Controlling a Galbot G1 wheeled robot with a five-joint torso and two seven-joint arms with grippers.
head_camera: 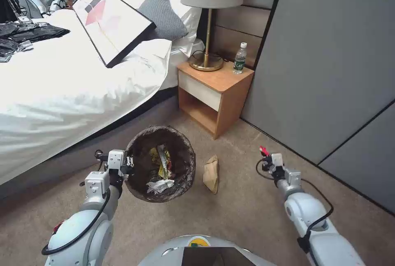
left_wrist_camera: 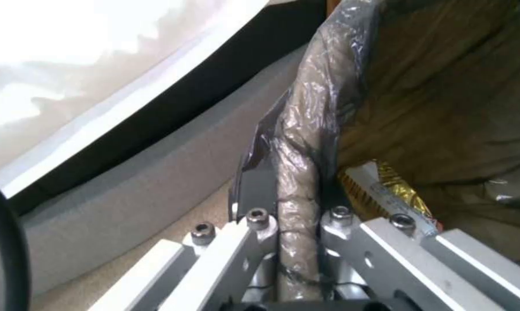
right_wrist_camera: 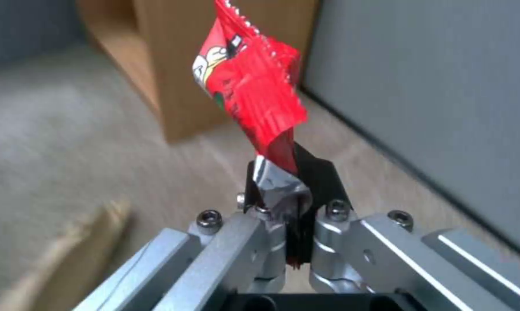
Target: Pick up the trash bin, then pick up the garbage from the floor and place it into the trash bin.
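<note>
Nearest the head camera, the left pincer (head_camera: 123,162) is clamped on the rim of the trash bin (head_camera: 135,142) at the bin's 9 o'clock edge. The left wrist view shows one finger (left_wrist_camera: 254,190) outside and one inside the bag-wrapped rim (left_wrist_camera: 297,172), pressed together on it. The bin is held beside the bed (head_camera: 61,93), its mouth facing the camera. A dark brown-black plastic bag (head_camera: 185,163) lines the bin and folds over the rim. Inside lie yellow snack wrappers (head_camera: 161,161) and a white tissue (head_camera: 160,185); the gold wrapper (left_wrist_camera: 387,190) sits just behind the inner finger.

The right pincer (head_camera: 265,155) is at 3 o'clock from the bin, well apart from it, above the carpet (head_camera: 238,216). Its fingers are closed on a red snack wrapper (right_wrist_camera: 254,90), gripped at the lower corner, the rest standing up above the fingertips. The wrapper carries a white figure on red; no writing is legible.

A brown paper bag (head_camera: 211,174) lies on the carpet just beside the bin at its 3 o'clock side, between the two pincers. A clear bottle with a green label (head_camera: 240,57) stands upright on the bedside bench (head_camera: 218,78), next to a lamp (head_camera: 210,19); the label text cannot be read.
</note>
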